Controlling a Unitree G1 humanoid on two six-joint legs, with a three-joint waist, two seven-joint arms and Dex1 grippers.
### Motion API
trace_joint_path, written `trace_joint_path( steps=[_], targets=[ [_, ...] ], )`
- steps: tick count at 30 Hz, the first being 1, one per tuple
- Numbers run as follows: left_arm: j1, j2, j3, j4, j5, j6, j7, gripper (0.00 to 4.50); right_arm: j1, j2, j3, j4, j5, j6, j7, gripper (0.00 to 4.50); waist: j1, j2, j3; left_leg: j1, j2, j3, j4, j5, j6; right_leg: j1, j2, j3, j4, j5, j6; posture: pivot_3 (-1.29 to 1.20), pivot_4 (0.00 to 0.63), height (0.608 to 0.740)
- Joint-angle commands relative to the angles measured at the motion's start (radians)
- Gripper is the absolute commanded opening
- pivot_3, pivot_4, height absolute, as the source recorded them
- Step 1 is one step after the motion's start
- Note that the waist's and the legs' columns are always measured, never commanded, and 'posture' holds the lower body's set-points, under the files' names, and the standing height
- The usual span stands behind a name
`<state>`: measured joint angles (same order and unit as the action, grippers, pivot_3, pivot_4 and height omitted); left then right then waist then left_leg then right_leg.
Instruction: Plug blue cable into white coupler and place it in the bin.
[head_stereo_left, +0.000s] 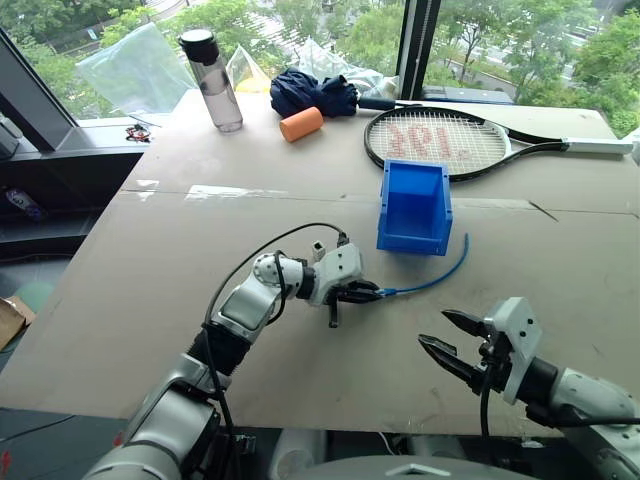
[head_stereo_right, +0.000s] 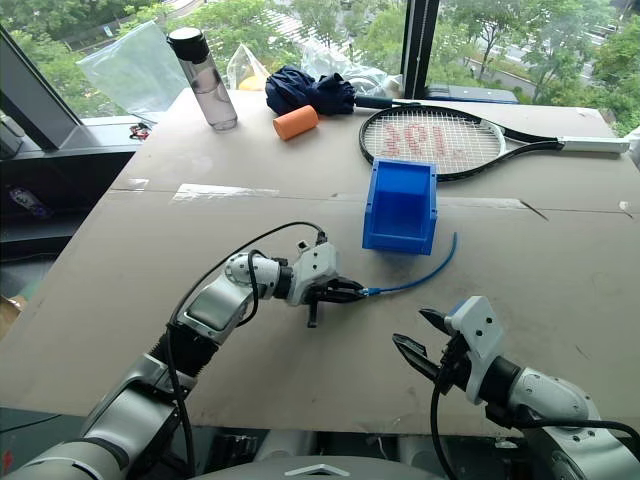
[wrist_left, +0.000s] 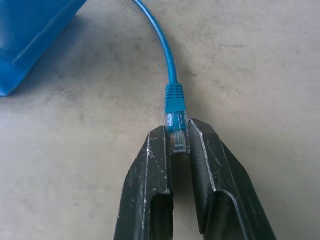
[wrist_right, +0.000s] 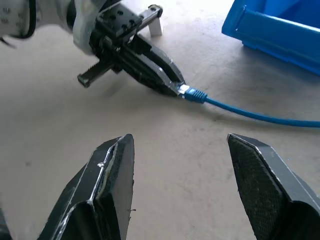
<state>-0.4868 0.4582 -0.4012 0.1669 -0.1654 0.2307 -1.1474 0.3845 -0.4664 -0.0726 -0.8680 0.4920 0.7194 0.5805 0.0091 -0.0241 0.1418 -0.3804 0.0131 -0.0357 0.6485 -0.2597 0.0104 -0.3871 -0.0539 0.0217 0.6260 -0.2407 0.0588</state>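
At centre frame, the left hand (head_stereo_left: 368, 294) is clenched on the blue cable (head_stereo_left: 440, 276) by its clear plug.
The right hand (head_stereo_left: 452, 343), lower right, hangs released; the bin (head_stereo_left: 413, 208) stands above on the bench (head_stereo_left: 150, 270).

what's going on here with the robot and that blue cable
The left end effector is shut on the clear plug of the blue cable, which lies on the table beside the bin. The right end effector hangs open and empty just above the table nearby. The cable is not yet in a coupler, and the bin looks empty.
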Motion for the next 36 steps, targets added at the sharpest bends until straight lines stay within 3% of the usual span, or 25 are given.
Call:
trace_joint_path(
  steps=[1,3,7,15,18,22,29,33,35,36],
  targets=[
    [0.024,-0.004,0.122,-0.161,-0.235,0.262,-0.032,0.08,-0.047,0.059,-0.012,0.039,0.139,0.027,-0.011,2.95,0.001,0.001,0.001,0.000,0.000,0.000,0.000,0.000,0.000,0.000,0.000,0.000,0.000,0.000,0.000,0.00,0.150,0.740],
    [0.017,-0.002,0.223,-0.244,-0.427,0.485,-0.013,0.08,-0.090,0.099,-0.008,0.053,0.226,0.059,-0.028,2.95,0.000,0.001,0.002,-0.001,0.002,-0.002,0.001,0.000,0.000,0.000,0.000,-0.001,0.000,0.000,-0.001,0.00,0.150,0.740],
    [0.008,0.015,0.341,-0.335,-0.647,0.739,0.030,0.08,-0.174,0.156,-0.009,0.083,0.375,0.115,-0.084,2.95,-0.003,0.002,0.002,0.000,0.005,-0.006,0.001,0.000,0.000,0.000,0.000,-0.001,0.001,-0.002,0.003,0.00,0.150,0.740],
    [-0.017,-0.012,0.465,-0.391,-0.877,0.941,0.167,0.08,-0.339,0.201,-0.068,0.149,0.734,0.132,-0.216,2.95,-0.013,0.002,0.002,0.000,0.001,-0.007,0.000,0.000,0.000,0.000,0.000,-0.002,0.001,0.002,0.003,0.00,0.150,0.740],
    [-0.020,-0.007,0.468,-0.405,-0.909,0.960,0.184,0.00,-0.375,0.181,-0.069,0.163,0.835,0.125,-0.260,2.13,-0.017,0.002,0.002,0.000,0.000,-0.008,0.000,0.000,0.000,0.000,0.000,-0.002,0.001,0.002,0.003,0.00,0.150,0.740],
    [-0.014,0.000,0.456,-0.430,-0.929,0.962,0.194,0.00,-0.402,0.150,-0.055,0.166,0.918,0.111,-0.310,0.17,-0.021,0.002,0.002,0.000,0.000,-0.008,0.000,0.000,0.000,0.000,0.000,-0.002,0.001,0.002,0.003,0.00,0.150,0.740],
    [-0.008,0.005,0.445,-0.439,-0.900,0.914,0.208,0.00,-0.414,0.124,-0.020,0.152,0.979,0.081,-0.361,0.04,-0.020,0.002,0.002,0.000,0.000,-0.007,0.000,0.000,0.000,0.000,0.000,-0.002,0.001,0.000,0.000,0.00,0.150,0.740],
    [0.001,0.039,0.484,-0.446,-0.847,0.834,0.224,1.87,-0.406,0.114,-0.002,0.140,0.980,0.059,-0.377,0.00,-0.021,0.002,0.002,0.000,0.000,-0.005,-0.001,0.000,0.000,0.000,0.000,-0.002,0.001,0.001,0.000,0.00,0.150,0.740],
    [0.023,0.070,0.499,-0.456,-0.772,0.751,0.244,2.50,-0.400,0.109,-0.001,0.135,0.974,0.045,-0.382,0.00,-0.021,0.002,0.002,0.000,0.000,-0.004,-0.001,0.000,0.000,0.000,0.000,-0.001,0.001,0.000,0.000,0.00,0.150,0.740],
    [0.043,0.097,0.504,-0.459,-0.722,0.698,0.242,3.04,-0.395,0.106,-0.004,0.134,0.970,0.038,-0.385,0.00,-0.021,0.002,0.003,0.000,0.000,-0.004,-0.001,0.000,0.000,0.000,0.000,-0.001,0.001,0.000,-0.001,0.00,0.150,0.740]
  ],
)
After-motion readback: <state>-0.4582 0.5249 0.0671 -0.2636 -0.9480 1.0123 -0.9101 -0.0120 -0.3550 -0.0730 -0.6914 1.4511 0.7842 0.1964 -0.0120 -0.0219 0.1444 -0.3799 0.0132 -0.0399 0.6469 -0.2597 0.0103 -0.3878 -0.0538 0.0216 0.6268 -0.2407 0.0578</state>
